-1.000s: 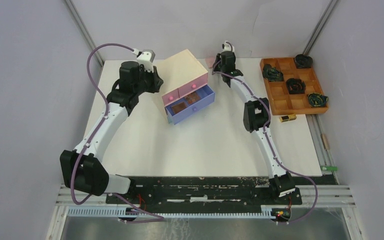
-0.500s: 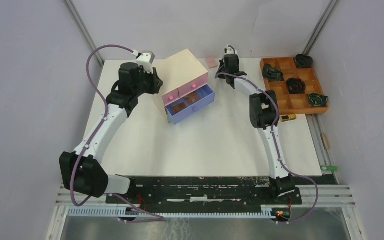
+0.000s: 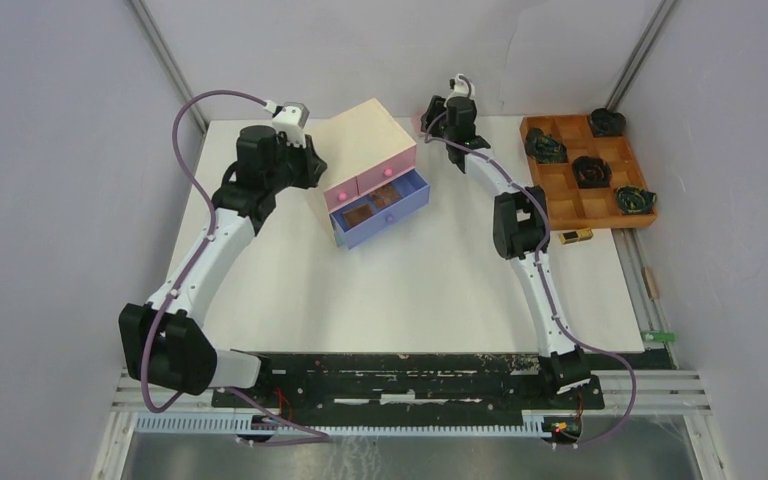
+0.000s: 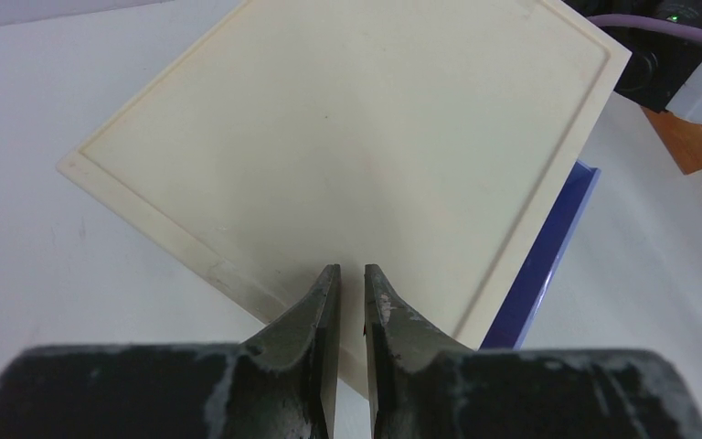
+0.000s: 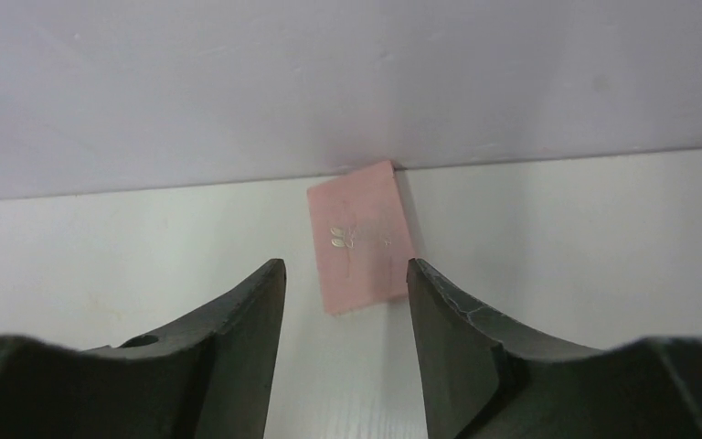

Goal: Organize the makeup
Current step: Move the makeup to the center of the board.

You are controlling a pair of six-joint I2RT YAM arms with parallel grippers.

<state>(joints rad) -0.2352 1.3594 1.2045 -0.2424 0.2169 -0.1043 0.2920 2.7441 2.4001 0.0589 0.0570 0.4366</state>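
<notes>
A flat pink rectangular pad with a small gold mark lies against the back wall; in the top view it is mostly hidden by the arm. My right gripper is open, and the pad lies just ahead of its fingertips, in line with the gap. It also shows in the top view. Brown palettes lie in the open blue drawer. A gold tube lies on the table. A green tube lies off the right edge. My left gripper is shut and empty over the chest top.
The pale wooden chest with pink drawers stands at the back middle, and its top fills the left wrist view. An orange-brown grid tray with dark coiled objects sits at the back right. The back wall is right behind the pink pad.
My right arm swung slightly right, then back left, toward the pink pad at the back wall. The left arm has not moved.
</notes>
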